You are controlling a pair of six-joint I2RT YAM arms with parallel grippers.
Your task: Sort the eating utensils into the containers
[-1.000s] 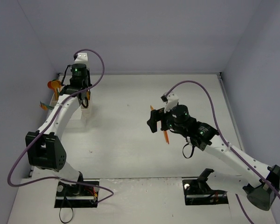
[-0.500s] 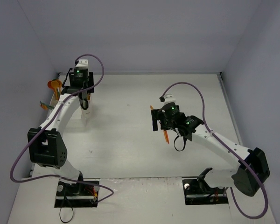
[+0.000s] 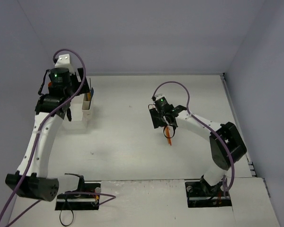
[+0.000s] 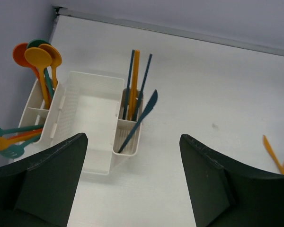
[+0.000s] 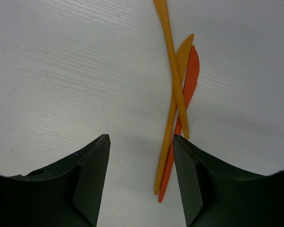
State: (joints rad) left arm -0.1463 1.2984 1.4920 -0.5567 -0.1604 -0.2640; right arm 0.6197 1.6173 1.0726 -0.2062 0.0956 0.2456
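Orange and yellow plastic is all that lies loose on the white tabletop [image 3: 118,146]: three thin knives [image 5: 179,109], crossed over one another in a tight bundle a little right of the middle. Two are yellow-orange. The third is a redder orange and lies partly under the others.

Our right claw [image 5: 141,138] is over that bundle, released, with nothing gripped. The ends of two knives lie in the gap between the jaws, close to one finger [image 5: 189,184]; we cannot tell whether that finger touches them. In the top view the right arm hides most of the bundle and only its near end shows.

The containers [image 4: 66,101] stand at the far left of the tabletop, white bins joined in a row. In the narrow left bin [image 4: 37,109], orange, yellow and teal spoons [image 4: 38,59] stand bowls-up in the far compartment. Teal and orange forks [image 4: 7,140] lean out to the left from the near one. A wide middle bin [image 4: 92,118] sits beside it. Joined to that is the narrow right bin [image 4: 132,147], which holds two dark blue sticks [image 4: 145,80], an orange stick [image 4: 134,80] and a dark blue knife [image 4: 146,111] tilted to the right.

Our left claw [image 4: 132,142] hangs above the containers with its jaws spread wide, grasping nothing. It is well apart from the loose knives, one of which shows at the right edge of the left wrist view.
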